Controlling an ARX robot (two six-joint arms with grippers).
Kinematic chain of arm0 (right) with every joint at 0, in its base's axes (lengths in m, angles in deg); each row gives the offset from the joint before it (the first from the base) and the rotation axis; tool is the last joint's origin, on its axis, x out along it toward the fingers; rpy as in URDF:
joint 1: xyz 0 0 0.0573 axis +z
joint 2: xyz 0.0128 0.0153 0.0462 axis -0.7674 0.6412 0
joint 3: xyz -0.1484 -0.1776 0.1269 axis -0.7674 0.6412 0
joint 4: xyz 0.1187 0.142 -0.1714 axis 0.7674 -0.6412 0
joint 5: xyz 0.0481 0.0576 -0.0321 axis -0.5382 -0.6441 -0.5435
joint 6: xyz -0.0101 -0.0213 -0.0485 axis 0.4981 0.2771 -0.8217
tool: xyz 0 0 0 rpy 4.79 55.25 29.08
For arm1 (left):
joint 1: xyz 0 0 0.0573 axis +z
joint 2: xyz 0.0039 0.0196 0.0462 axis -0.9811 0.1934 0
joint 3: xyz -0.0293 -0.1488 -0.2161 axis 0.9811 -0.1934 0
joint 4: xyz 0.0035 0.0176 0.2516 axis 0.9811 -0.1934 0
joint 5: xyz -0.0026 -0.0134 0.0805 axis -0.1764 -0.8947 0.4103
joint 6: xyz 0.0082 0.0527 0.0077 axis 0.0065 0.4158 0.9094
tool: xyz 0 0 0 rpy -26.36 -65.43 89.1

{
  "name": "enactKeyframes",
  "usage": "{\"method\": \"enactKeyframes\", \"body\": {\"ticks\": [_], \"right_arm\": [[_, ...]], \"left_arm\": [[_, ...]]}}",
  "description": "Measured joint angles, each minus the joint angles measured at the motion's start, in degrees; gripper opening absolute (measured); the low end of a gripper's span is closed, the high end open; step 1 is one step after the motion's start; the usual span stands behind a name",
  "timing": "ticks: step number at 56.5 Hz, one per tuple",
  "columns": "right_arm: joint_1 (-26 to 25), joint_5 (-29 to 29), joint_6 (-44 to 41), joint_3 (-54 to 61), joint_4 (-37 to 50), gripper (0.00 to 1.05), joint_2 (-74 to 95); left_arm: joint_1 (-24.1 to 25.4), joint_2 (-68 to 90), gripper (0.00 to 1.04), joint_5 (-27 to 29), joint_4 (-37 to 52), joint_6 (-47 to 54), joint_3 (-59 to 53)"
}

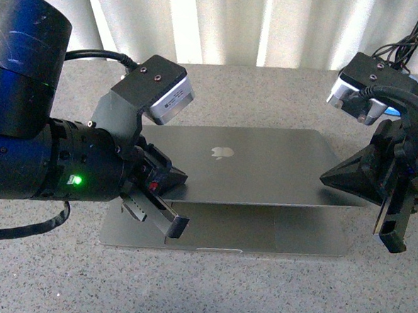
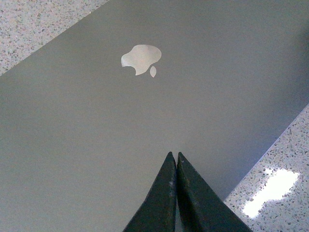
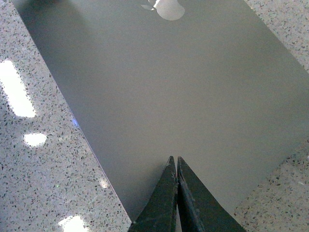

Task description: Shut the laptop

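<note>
Start with the slim space-grey metal laptop, lying in the middle of the speckled grey stone tabletop, hinge side toward the pale curtain. Not shut yet: flat grey lid with the silver apple logo tilted low over the matching grey base, a shallow wedge of gap at the front, pale trackpad showing beneath. Judged nearly done, only the last bit of travel left.

Note the left gripper, pinched fully together with no gap and nothing held, tip over the lid's left part. Likewise the right gripper, tips pressed together and empty, over the lid near its right front corner. Cannot tell from any view whether either tip truly touches the metal.

To finish well:
- Press down with both closed tips at once, evenly, so as not to twist the thin lid.
- Work near the front edge, away from the hinge, for the most leverage.
- Go slowly and straight down, smooth bare metal being likely to let a hard tip skid or scratch.
- Ease off on meeting the base rather than slamming.
- Avoid slipping off the right corner onto the table.
</note>
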Motion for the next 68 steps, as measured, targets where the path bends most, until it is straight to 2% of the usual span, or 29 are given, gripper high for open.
{"method": "enactKeyframes", "body": {"ticks": [68], "right_arm": [[-1.53,-1.79,0.63,1.92,2.14,0.01,3.63]], "left_arm": [[0.07,2.67,0.04,-2.58,2.08,-1.75,-1.70]]}}
